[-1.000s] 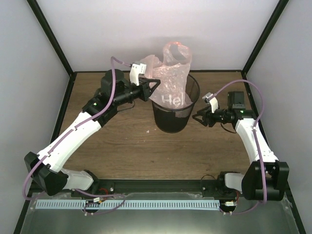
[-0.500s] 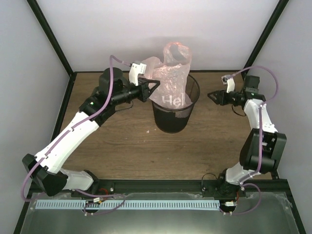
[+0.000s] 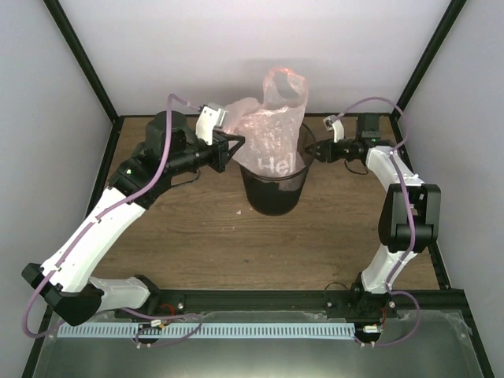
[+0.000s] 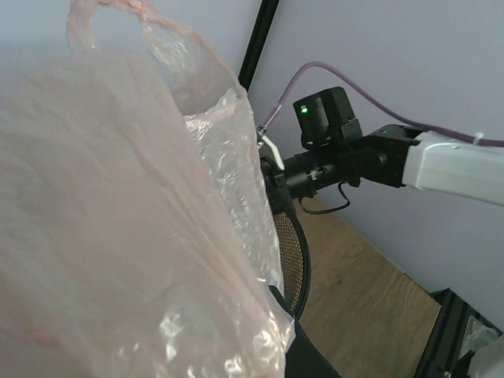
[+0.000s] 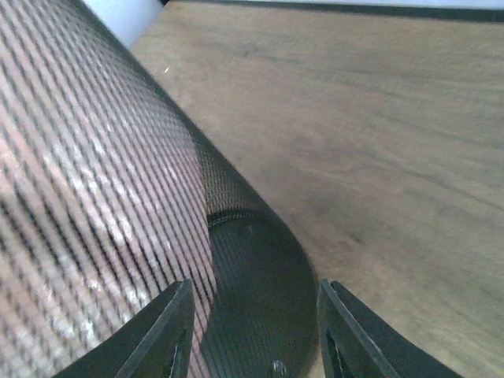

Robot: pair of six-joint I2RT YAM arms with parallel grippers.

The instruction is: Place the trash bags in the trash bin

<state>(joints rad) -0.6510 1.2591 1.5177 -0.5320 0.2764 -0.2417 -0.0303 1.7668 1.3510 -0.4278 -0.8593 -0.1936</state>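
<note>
The tabletop (image 3: 197, 236) was brown wood. Plain white walls (image 3: 197, 47) stood on three sides. Thin black posts (image 3: 79, 55) ran up the corners. The light was soft and even.

The left arm (image 3: 94, 228) is reaching forward across the bench. Its left gripper (image 3: 234, 150) is pointing right, jaws pressing fully together and seemingly pinching the pink bag (image 3: 272, 134). The right arm (image 3: 391, 167) is standing upright and folding inward, its right gripper (image 5: 256, 335) pointing left with jaws parted.
</note>
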